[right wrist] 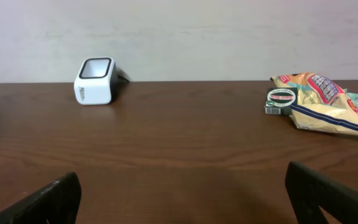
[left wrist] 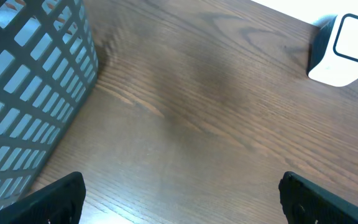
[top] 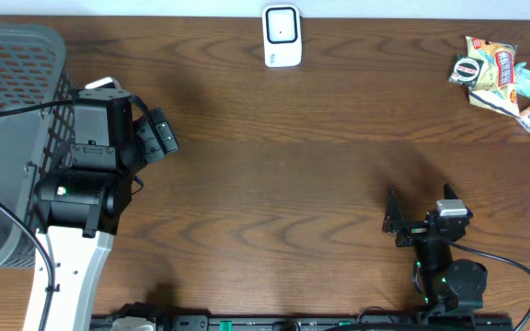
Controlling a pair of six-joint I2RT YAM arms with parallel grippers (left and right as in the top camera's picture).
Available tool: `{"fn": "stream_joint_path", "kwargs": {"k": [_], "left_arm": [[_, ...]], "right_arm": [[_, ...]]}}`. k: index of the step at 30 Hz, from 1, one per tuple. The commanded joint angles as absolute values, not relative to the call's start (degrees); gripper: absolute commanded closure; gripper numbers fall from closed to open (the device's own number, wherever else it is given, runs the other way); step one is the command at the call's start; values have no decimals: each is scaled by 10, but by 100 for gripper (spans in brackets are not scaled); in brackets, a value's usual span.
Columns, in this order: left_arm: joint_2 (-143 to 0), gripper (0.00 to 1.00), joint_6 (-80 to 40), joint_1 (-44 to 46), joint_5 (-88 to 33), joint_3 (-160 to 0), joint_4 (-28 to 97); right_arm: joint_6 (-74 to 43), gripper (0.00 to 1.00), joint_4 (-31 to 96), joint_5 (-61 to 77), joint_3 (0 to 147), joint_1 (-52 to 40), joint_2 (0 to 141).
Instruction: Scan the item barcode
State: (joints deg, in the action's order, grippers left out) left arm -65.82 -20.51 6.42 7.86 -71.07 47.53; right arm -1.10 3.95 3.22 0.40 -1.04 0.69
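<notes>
Dark brown wood-grain desk (top: 274, 165), pale wall (right wrist: 179, 31) behind it.

- White barcode scanner (top: 282, 35) stands at the middle of the far edge, its framed window tilted upward.
- Pile of snack packets (top: 500, 78) lies loose at the far right corner, well apart from the scanner. A yellow bag is on top, with a small dark green packet with a white oval label touching its left side.
- Grey mesh basket (top: 7, 110) sits at the left end of the desk.
- Left arm is just beside the basket. Left gripper (left wrist: 182, 196) is spread wide, with only bare wood between its fingers. In its wrist view the basket wall is on the left and the scanner at upper right.
- Right gripper (right wrist: 182, 199) is near the front edge, right of centre and low over the desk. It is spread wide, with only wood between its fingers. It faces the wall, with the scanner ahead to the left and the packets ahead to the right.
- Both grippers are well apart from the packets and the scanner.
</notes>
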Motion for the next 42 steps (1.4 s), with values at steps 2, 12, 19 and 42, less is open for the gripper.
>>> {"fn": "stream_joint_path", "kwargs": {"k": [2,12,19,42], "left_arm": [[-656,2,-197,62,82,-712,475],[-656,2,-196,62,83,-712,477],[-656,3,-193,62,67,-703,522],[-301,2,1,62,-90,-234,103]], "right_arm": [[-21,1,41,32,3,-15,3],[-21,1,41,32,3,-15,3],[-21,1,41,32,3,-15,3],[-21,1,41,32,3,-15,3]]}}
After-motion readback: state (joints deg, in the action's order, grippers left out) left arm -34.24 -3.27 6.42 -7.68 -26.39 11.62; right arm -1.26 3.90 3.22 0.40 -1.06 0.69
